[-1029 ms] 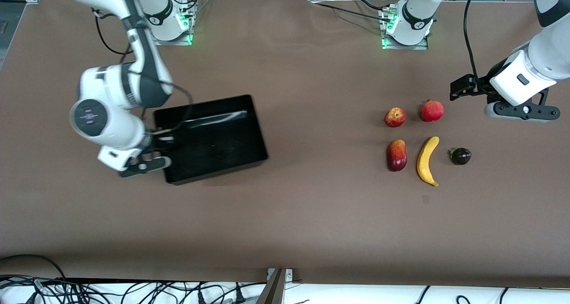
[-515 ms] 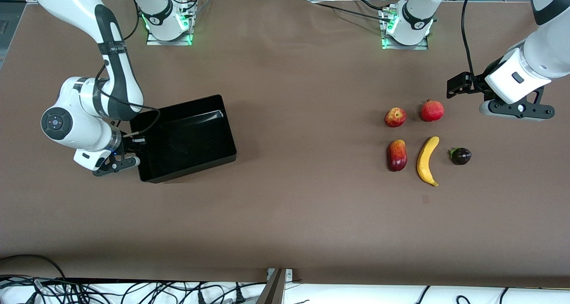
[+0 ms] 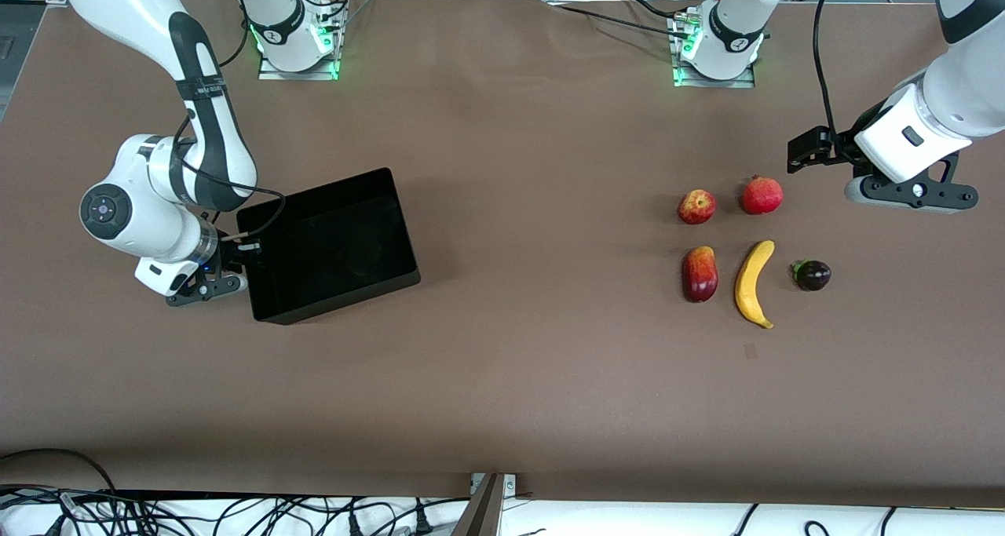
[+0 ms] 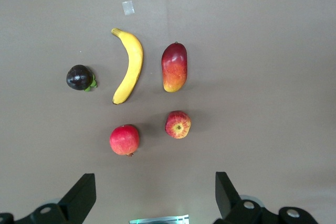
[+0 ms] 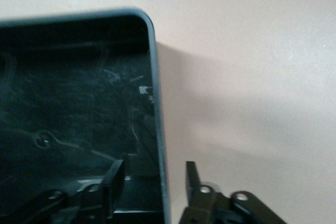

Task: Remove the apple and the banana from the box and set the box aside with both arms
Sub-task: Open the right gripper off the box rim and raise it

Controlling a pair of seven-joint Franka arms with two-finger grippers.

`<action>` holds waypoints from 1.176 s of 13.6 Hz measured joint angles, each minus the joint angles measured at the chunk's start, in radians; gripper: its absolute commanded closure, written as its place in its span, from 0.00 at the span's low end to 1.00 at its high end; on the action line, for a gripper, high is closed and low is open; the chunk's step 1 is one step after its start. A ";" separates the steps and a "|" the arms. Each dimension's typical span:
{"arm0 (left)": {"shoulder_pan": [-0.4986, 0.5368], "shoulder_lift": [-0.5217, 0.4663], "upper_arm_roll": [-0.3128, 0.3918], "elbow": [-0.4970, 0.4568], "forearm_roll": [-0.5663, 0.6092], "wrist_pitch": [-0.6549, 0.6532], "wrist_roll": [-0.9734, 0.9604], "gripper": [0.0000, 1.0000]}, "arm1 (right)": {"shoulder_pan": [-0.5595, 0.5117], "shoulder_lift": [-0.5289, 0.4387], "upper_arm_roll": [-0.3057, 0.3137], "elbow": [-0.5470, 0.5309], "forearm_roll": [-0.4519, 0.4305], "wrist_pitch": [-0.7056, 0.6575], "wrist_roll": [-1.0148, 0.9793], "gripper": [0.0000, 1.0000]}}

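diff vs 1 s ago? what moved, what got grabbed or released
The right gripper, its fingers astride the wall of the box, dragged the box toward the right arm's end of the table, most of it early. The left gripper shifted only slightly and hovers open beside the fruit group. Nothing was released. Banana, apple and the other fruits stayed put.

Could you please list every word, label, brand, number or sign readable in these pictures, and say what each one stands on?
No text can be read.
Right arm: a band with small white marks, too small to read.
Arm bases: round dark marks, too small to read.
Table: a small blank patch by the banana.
Box and the other fruits: no labels visible.
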 measured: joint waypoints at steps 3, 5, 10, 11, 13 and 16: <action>0.000 0.001 0.000 0.000 0.000 -0.001 0.000 0.00 | 0.021 -0.075 0.005 0.058 0.000 -0.128 0.066 0.00; 0.000 0.001 0.000 0.000 0.000 -0.002 0.000 0.00 | 0.022 -0.149 0.003 0.112 -0.014 -0.254 0.073 0.00; 0.000 0.001 0.000 0.001 0.000 -0.003 0.000 0.00 | 0.022 -0.342 -0.003 0.224 -0.099 -0.543 0.128 0.00; 0.000 0.002 0.000 0.001 0.000 -0.004 0.000 0.00 | 0.022 -0.369 -0.002 0.242 -0.107 -0.588 0.135 0.00; 0.000 0.002 -0.001 0.001 0.000 -0.004 0.000 0.00 | 0.022 -0.396 -0.001 0.274 -0.115 -0.650 0.140 0.00; 0.000 0.002 -0.005 0.001 0.000 -0.005 0.000 0.00 | 0.022 -0.396 0.004 0.291 -0.125 -0.668 0.142 0.00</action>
